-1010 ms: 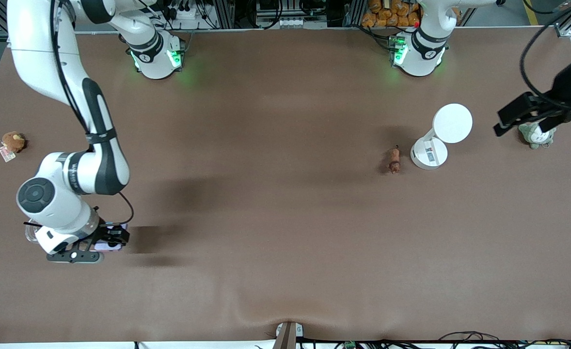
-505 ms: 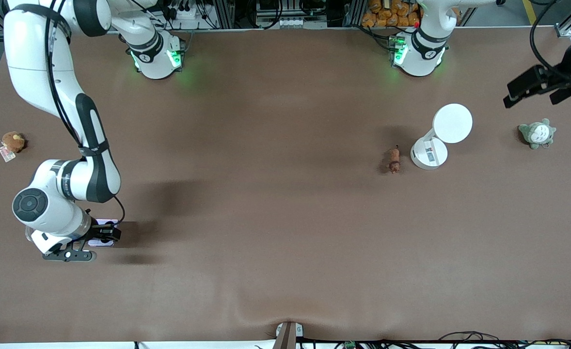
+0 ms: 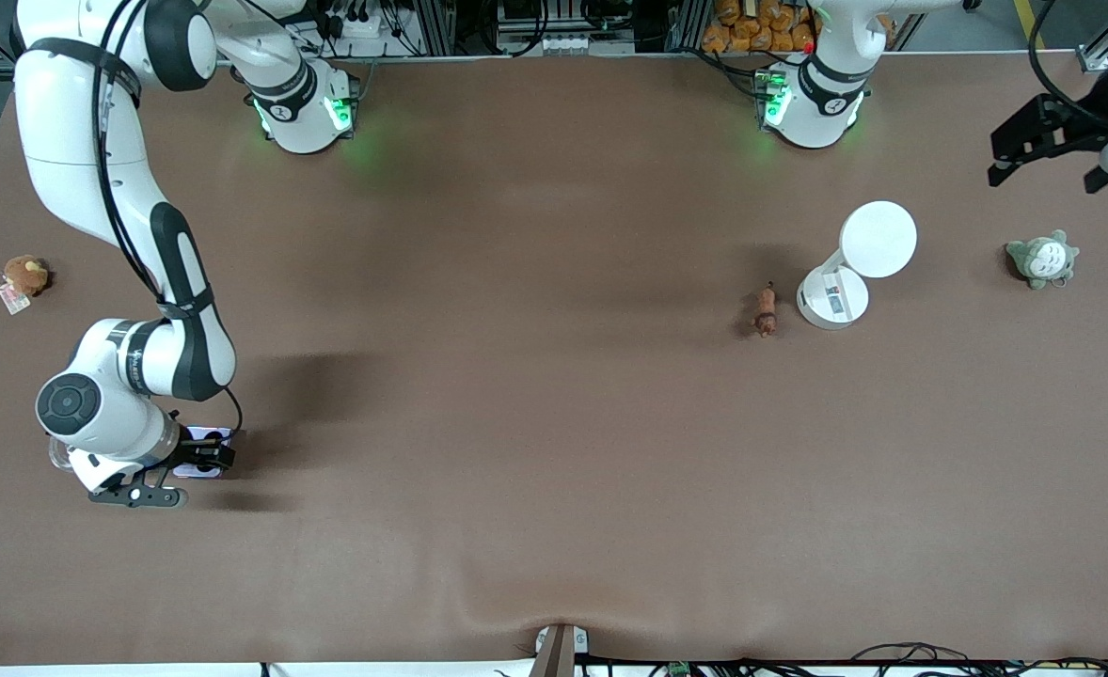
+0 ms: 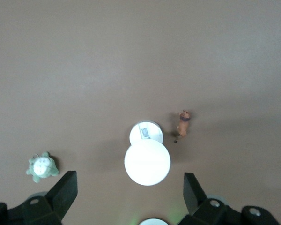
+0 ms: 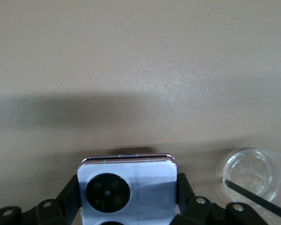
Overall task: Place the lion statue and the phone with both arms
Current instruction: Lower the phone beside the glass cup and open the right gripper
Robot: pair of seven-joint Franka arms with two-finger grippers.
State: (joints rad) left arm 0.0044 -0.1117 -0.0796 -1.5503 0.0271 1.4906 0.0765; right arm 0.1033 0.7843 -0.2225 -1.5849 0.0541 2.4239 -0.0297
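Right pincer: the right pincer (image 3: 204,458) sits low over the brown bench (image 3: 535,451) at the right arm's end, toward the front camera; its black fingers (image 5: 71,196) are clamped on the two side edges of the phone.
Phone: the small squarish pale-lilac folded flip phone (image 5: 127,186) is held between those fingers, a round black camera circle showing on its upper face; in the front view only a pale sliver of it (image 3: 206,434) shows past the wrist.
Left pincer: the left pincer (image 3: 1048,155) hangs in the air over the bench edge at the left arm's end, its black fingers (image 4: 65,192) spread wide apart with nothing between them.
Lion statue: the tiny slender orange-brown lion figurine (image 3: 765,310) lies on the bench just beside the base of the white stand, on the side toward the right arm's end, apart from both pincers; the left wrist view shows it too (image 4: 183,123).
White stand: the white round-topped stand (image 3: 855,263) is on the bench between the lion statue and the grey-green plush.
Grey-green plush: a grey-green plush with a white belly (image 3: 1041,259) lies toward the left arm's end.
Brown plush: a round brown plush toy with a tag (image 3: 23,277) lies near the edge at the right arm's end.
Glass jar: a clear round glass jar (image 5: 247,174) stands on the bench just beside the held phone.
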